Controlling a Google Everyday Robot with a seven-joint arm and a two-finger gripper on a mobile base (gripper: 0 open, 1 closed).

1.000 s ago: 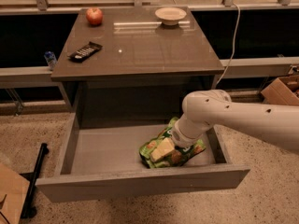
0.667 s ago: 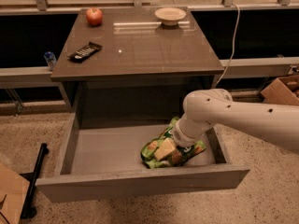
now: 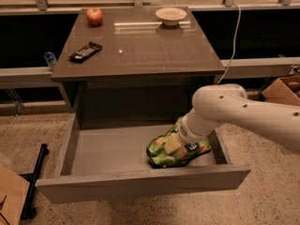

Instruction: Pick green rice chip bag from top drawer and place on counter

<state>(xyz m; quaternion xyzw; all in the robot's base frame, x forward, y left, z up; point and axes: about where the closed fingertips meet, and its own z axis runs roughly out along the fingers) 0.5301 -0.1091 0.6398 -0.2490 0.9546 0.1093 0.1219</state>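
Observation:
The green rice chip bag (image 3: 180,153) lies crumpled on the floor of the open top drawer (image 3: 108,149), at its right front. My gripper (image 3: 174,143) is down in the drawer, right on top of the bag and touching it; the white arm (image 3: 243,114) reaches in from the right. The arm's wrist hides the back part of the bag. The counter (image 3: 150,50) is above the drawer, behind it.
On the counter are a red apple (image 3: 94,16) at the back left, a black-wrapped snack bar at the left and a white bowl (image 3: 171,15) at the back. A cardboard box (image 3: 283,89) stands at the right, a black bar (image 3: 33,182) on the floor at the left.
The gripper has closed and risen a little; the arm has edged slightly to the right, the gripper stays on the bag in the drawer.

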